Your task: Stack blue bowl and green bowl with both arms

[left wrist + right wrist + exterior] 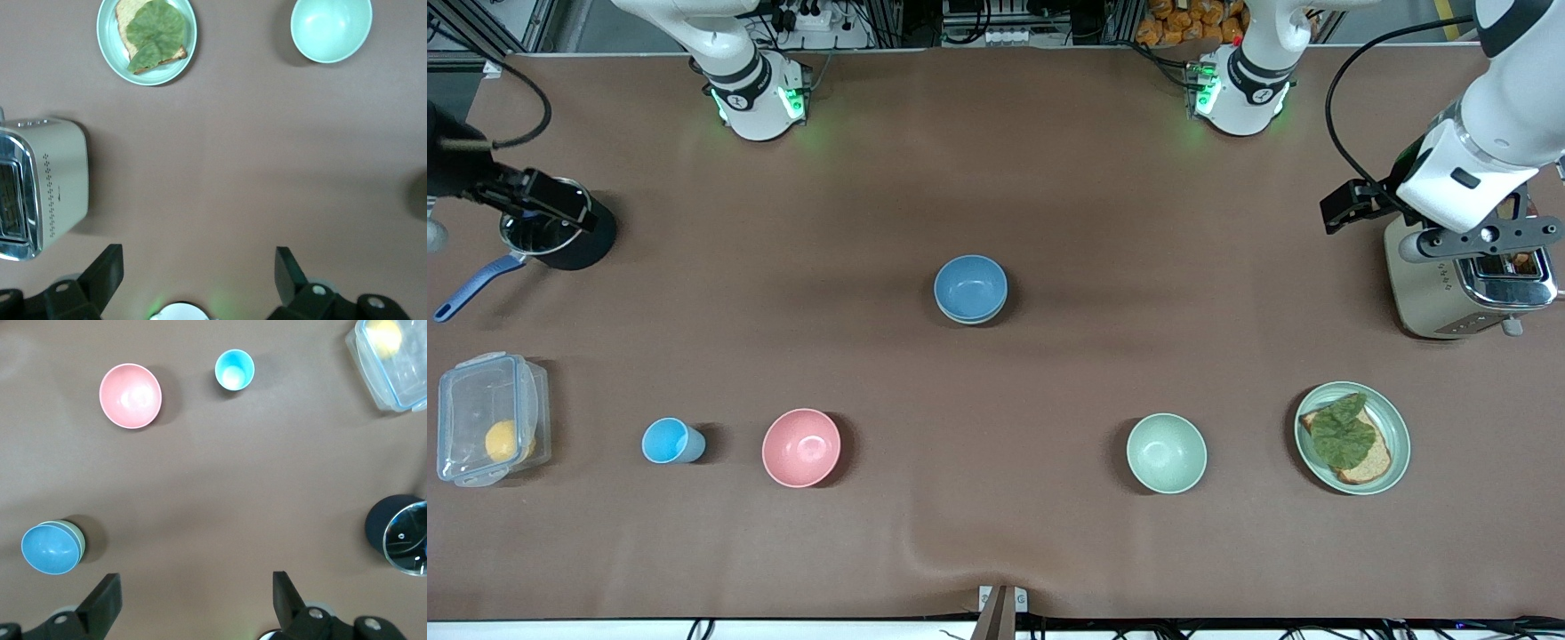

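Front view: the blue bowl (970,286) is seen nested in the green bowl (971,316), whose rim shows just beneath it, mid-counter (1049,178). Nearer the camera, a pink bowl (801,447), a small blue cup (671,441), a mint bowl (1166,452) and a sandwich plate (1392,418) are lined up. The left pincer (1352,206) is held up beside the toaster (1449,293); the right pincer (538,209) is poised over a black pot (596,240).

Left wrist view: left pincer's fingers (107,270) are spread wide, nothing held.

Right wrist view: right pincer's fingers (283,593) are likewise spread wide and empty; the stacked bowls are noted off to one side.
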